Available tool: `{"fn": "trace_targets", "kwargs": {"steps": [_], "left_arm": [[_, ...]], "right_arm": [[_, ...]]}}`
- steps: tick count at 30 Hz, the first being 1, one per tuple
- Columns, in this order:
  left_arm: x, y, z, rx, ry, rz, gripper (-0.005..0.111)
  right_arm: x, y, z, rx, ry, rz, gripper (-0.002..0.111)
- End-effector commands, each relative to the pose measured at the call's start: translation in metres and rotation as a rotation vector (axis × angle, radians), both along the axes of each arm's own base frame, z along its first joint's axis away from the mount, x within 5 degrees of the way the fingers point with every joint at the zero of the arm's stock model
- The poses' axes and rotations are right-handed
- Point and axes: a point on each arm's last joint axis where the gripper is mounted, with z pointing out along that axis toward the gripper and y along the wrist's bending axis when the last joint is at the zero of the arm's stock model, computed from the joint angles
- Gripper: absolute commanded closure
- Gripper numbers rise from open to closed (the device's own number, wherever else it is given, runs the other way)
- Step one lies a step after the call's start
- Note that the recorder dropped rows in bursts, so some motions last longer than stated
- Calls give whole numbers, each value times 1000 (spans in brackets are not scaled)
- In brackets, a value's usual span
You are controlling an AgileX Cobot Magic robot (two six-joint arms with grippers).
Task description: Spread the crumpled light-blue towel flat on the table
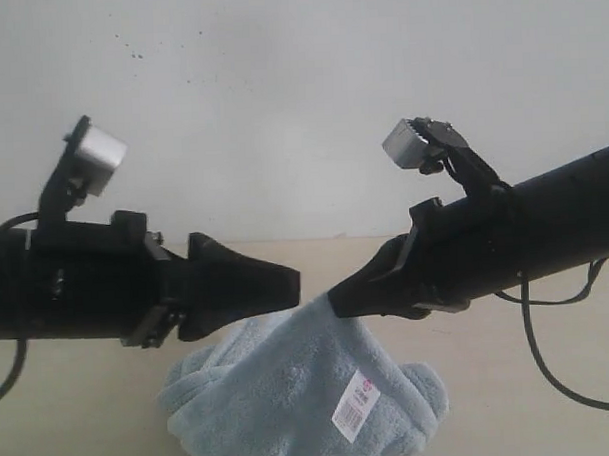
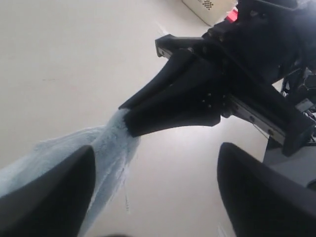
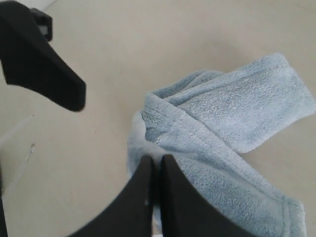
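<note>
The right gripper (image 1: 335,299), centre frame, is pinching the towel (image 1: 280,389) above the table (image 1: 91,421); the rest is lying bunched, lower centre. The left gripper (image 1: 289,284) is hanging spread, empty. Flattening is apparently all remaining.

The exterior view sits low and near, facing the wall (image 1: 300,88) across the counter (image 1: 81,426). Each wrist view looks down at it from close above — all three share the towel (image 1: 280,389).
</note>
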Motion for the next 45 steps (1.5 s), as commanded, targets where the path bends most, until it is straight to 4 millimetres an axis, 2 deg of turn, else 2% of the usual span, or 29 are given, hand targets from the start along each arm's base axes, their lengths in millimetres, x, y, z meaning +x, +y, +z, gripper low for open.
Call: {"fn": "trace_targets", "kwargs": {"steps": [1, 7, 19, 26, 32, 38, 42, 45], "left_arm": [[14, -22, -12, 22, 20, -45, 40], [19, -31, -31, 61, 34, -107, 40], [22, -28, -34, 132, -34, -99, 40], [28, -18, -23, 237, -218, -23, 40], [32, -19, -18, 326, -428, -93, 40], [37, -24, -25, 315, -410, -125, 40], [32, -29, -28, 273, -403, -198, 40], [37, -28, -34, 303, -394, -175, 40]], "right_arm": [[0, 1, 6, 14, -12, -9, 108], [0, 1, 6, 13, -13, -12, 108], [0, 1, 6, 12, -17, -1, 108], [-1, 2, 6, 14, -16, 13, 108], [-2, 2, 6, 15, -18, 27, 108], [-2, 2, 7, 17, -20, 27, 108], [-2, 2, 7, 16, -23, 29, 108], [-2, 2, 7, 16, -23, 29, 108]]}}
